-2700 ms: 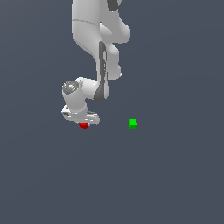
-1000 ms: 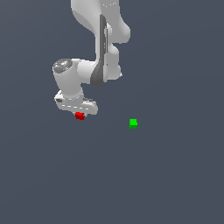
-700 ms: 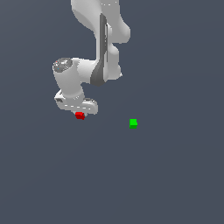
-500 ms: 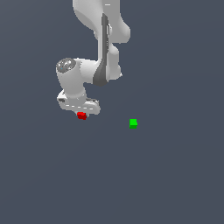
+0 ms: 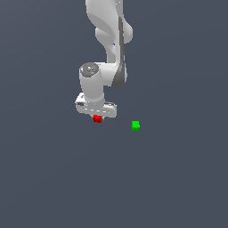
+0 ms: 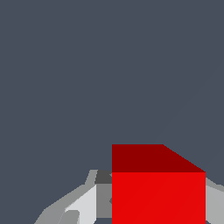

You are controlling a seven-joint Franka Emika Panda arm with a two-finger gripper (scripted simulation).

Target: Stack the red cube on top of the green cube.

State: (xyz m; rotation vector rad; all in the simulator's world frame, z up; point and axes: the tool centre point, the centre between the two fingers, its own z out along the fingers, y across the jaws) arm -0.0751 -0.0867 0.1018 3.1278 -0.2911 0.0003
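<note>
The red cube (image 5: 97, 119) hangs just under the white hand of my gripper (image 5: 98, 118), lifted off the grey floor. In the wrist view the red cube (image 6: 157, 188) fills the space between the pale fingers (image 6: 83, 205), which are shut on its sides. The green cube (image 5: 136, 126) rests on the floor, apart from the red one, toward the exterior view's right and slightly lower in that picture. It does not show in the wrist view.
A plain dark grey floor (image 5: 53, 178) surrounds both cubes. The white arm (image 5: 111, 40) rises above the gripper toward the top of the exterior view.
The red cube was lifted off the floor in the shut gripper. Over the last second the gripper has carried it a little toward the exterior view's right, nearer the green cube.
</note>
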